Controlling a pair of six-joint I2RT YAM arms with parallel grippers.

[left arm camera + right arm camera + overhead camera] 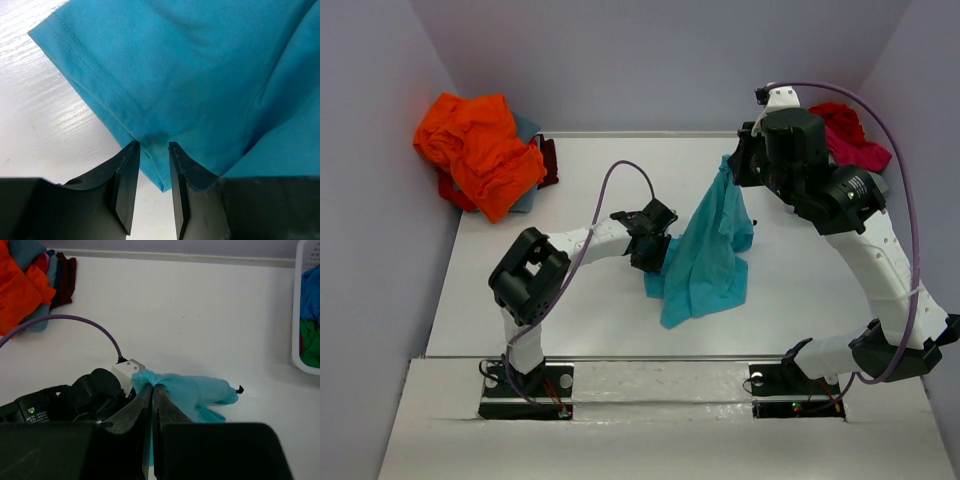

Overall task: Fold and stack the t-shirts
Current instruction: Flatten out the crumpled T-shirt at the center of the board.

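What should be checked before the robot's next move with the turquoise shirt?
1. Right gripper shut on turquoise t-shirt, lifting it: ok.
2. Left gripper clamped on the hem: not ok; jaws apart, either side of it.
3. Layers between left jaws: cannot tell.
4. Shirt spread flat: not ok; hangs bunched, lower end on table.
5. Orange pile out of the way: ok, far left corner.

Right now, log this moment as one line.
right gripper: shut on turquoise t-shirt, lifted, lower part on table | left gripper: open, jaws straddling its hem | orange t-shirt: on pile, far left corner
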